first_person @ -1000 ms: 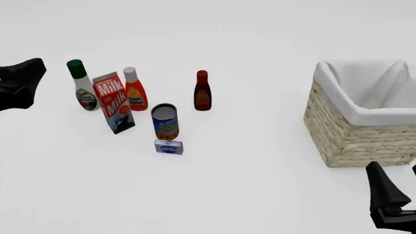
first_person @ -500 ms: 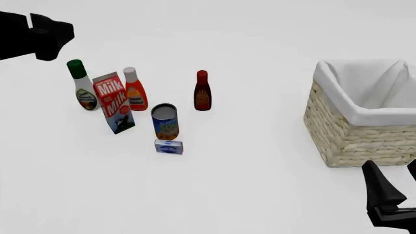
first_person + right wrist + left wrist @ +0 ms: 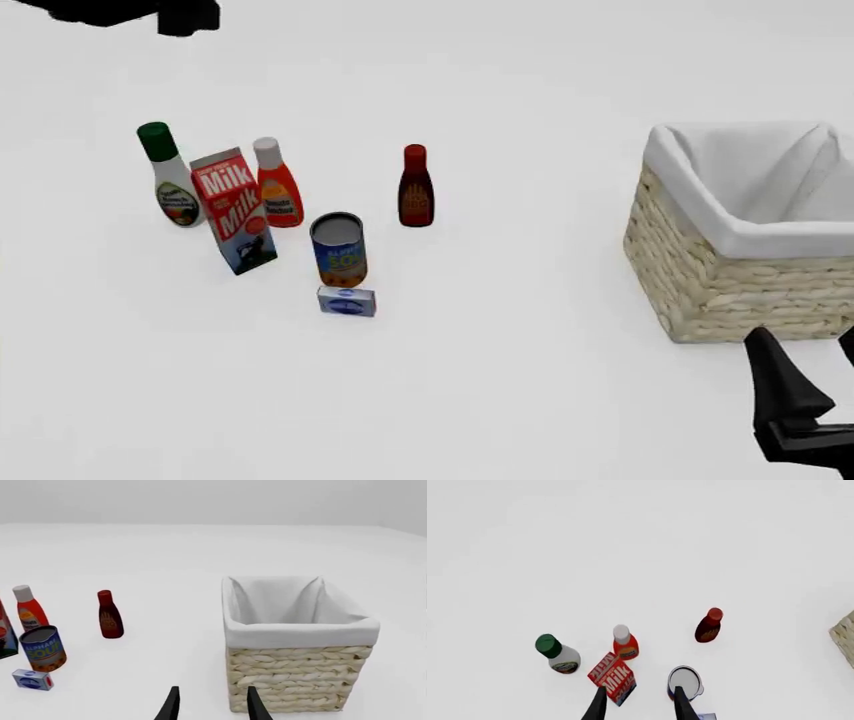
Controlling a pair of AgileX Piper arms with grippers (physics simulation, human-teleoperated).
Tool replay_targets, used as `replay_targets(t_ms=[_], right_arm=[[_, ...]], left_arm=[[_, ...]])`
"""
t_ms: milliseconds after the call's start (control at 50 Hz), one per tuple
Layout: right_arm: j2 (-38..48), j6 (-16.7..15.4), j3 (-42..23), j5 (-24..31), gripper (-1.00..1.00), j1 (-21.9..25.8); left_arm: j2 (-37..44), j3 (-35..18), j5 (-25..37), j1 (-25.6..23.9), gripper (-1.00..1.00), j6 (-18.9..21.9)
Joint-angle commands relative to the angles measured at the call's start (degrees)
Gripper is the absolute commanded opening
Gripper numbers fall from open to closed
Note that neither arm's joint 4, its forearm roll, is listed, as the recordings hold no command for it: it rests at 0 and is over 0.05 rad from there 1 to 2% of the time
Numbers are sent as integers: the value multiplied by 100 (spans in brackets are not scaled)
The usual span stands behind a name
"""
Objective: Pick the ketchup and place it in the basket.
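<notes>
Ketchup, red-orange squeeze bottle with white cap, upright on white surface, just behind red milk carton, between green-capped white bottle and dark red bottle. Straw wicker basket with white lining well apart, right. Left hand fingers apart above group, holding nothing. Right hand fingers apart, near basket.

No real room shows here: this is a bare simulated test scene, a featureless white table surface running into a plain pale backdrop, with no walls or furniture. Left of centre stand flat-shaded grocery props, such as a red milk carton and a blue-and-orange soup can; a woven straw-coloured wicker basket with white lining sits at the right edge.
</notes>
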Motion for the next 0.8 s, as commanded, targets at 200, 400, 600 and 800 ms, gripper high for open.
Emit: replay_targets(t_ms=[200, 400, 600, 800], right_arm=[[293, -69, 4, -224, 100, -62], [518, -71, 4, -397, 100, -55], [679, -78, 4, -521, 100, -68], [918, -106, 4, -710, 100, -61]], left_arm=[[1782, -2425, 1105, 129, 100, 323], [2644, -3352, 1431, 63, 100, 385], [3417, -4450, 1800, 116, 100, 451], [4271, -5815, 2365, 115, 100, 467]])
